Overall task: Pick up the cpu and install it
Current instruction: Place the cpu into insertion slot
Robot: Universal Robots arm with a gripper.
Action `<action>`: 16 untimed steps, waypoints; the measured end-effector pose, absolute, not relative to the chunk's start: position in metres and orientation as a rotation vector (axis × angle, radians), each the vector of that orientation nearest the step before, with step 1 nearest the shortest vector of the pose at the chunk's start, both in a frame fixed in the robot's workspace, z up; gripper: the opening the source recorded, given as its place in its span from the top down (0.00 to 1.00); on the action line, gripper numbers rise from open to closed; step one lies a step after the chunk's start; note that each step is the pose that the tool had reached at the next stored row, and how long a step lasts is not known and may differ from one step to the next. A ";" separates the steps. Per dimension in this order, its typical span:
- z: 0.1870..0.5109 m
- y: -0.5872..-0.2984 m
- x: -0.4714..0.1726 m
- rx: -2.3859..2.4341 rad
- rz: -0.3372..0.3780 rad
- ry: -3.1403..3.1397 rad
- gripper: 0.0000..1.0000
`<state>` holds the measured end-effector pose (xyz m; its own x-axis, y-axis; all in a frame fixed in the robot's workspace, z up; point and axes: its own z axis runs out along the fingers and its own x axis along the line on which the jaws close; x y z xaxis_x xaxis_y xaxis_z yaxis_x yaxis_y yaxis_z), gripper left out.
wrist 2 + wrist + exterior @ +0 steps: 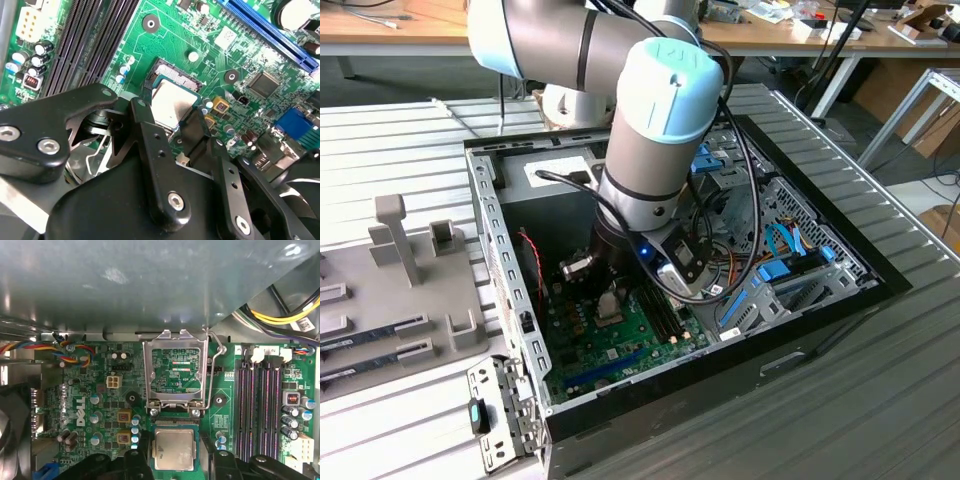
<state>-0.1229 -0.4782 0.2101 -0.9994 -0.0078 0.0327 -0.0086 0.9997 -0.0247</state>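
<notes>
We see the gripper (172, 117) lowered into the open computer case (500, 250), its two black fingers (150, 150) standing one on each side of the cpu (170, 105) and pinching it by opposite edges. In both wrist views the cpu (173, 450) sits directly between the fingertips, over the socket (177, 80) of the green motherboard (165, 40); we cannot tell whether it is fully seated or held just above the contacts. Just beyond the fingertips, the metal retention frame (175, 367) stands hinged open, with its wire lever (216, 360) raised beside it. In our judgement, the main risk is misalignment: a chip that is tilted or turned against the socket outline could bend the contacts, and downward force would make this worse. A second risk is an uneven release, since one finger dragging on an edge could shift the chip out of its recess. The fingers also stand close to the small capacitors (135, 432) just beside the socket, so a sideways correction could strike them. Count, as visible: one cpu, one socket, one retention frame, one lever, four dark memory slots (260, 405) to one side of the gripper, one long blue expansion slot (270, 32) further off, one white four-pin power connector (113, 381), and two square gold-and-black components (123, 416) near the socket.
</notes>
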 end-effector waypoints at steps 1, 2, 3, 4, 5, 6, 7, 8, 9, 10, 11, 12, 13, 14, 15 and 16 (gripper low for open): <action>0.210 -0.478 -0.123 0.013 0.050 -3.108 0.53; 0.209 -0.478 -0.123 0.013 0.058 -3.108 0.53; 0.209 -0.478 -0.123 0.012 0.067 -3.108 0.53; 0.208 -0.478 -0.123 0.012 0.074 -3.108 0.53; 0.207 -0.478 -0.123 0.012 0.076 -3.108 0.53; 0.206 -0.478 -0.123 0.012 0.076 -3.108 0.53; 0.205 -0.478 -0.123 0.011 0.076 -3.108 0.53; 0.205 -0.478 -0.123 0.009 0.076 -3.108 0.53; 0.204 -0.478 -0.123 0.007 0.075 -3.108 0.53; 0.204 -0.478 -0.123 0.005 0.075 -3.108 0.53; 0.203 -0.478 -0.123 0.005 0.075 -3.108 0.53; 0.202 -0.478 -0.122 0.005 0.075 -3.108 0.53; 0.202 -0.478 -0.122 0.005 0.075 -3.108 0.53; 0.202 -0.478 -0.122 0.005 0.075 -3.108 0.53; 0.201 -0.478 -0.122 0.004 0.075 -3.108 0.53; 0.201 -0.478 -0.122 0.004 0.076 -3.108 0.53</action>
<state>-0.1216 -0.4782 0.2009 -0.9995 -0.0021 0.0330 -0.0037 0.9988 -0.0485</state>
